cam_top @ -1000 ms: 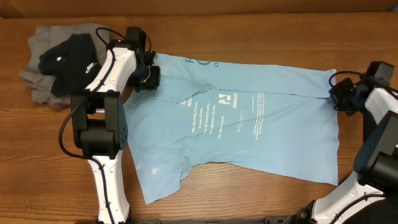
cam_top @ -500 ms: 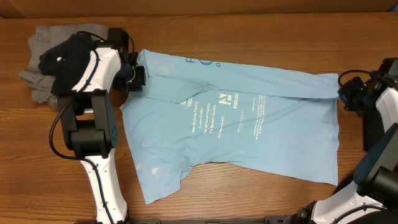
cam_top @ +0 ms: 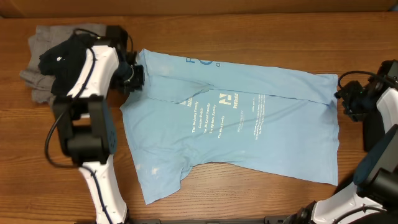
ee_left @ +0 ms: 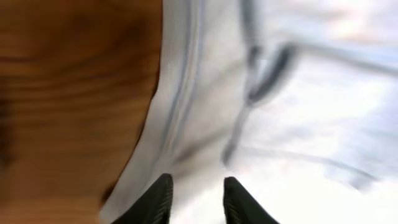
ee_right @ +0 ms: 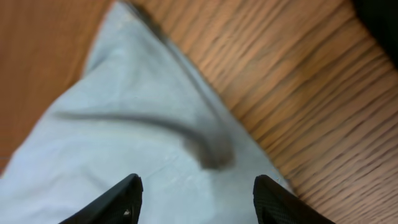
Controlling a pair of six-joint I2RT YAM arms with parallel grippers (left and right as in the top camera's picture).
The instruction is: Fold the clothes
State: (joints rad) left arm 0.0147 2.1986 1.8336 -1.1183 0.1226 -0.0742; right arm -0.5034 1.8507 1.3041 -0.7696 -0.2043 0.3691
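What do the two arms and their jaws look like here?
The left arm and right arm both alternate glossy white rounded links with boxy black joint housings. Thin black cables loop outside them. The left gripper and right gripper have plain black, tapered jaws. No markings are legible.

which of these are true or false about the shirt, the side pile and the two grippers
1. The light blue T-shirt lies spread on the table, lettering up. True.
2. The right gripper is clamped shut on the shirt. False: its fingers stand wide apart over a corner of the shirt.
3. A black garment lies on a grey garment beside the shirt. True.
4. The left gripper is over the black garment. False: it is at the T-shirt's edge, next to bare wood.
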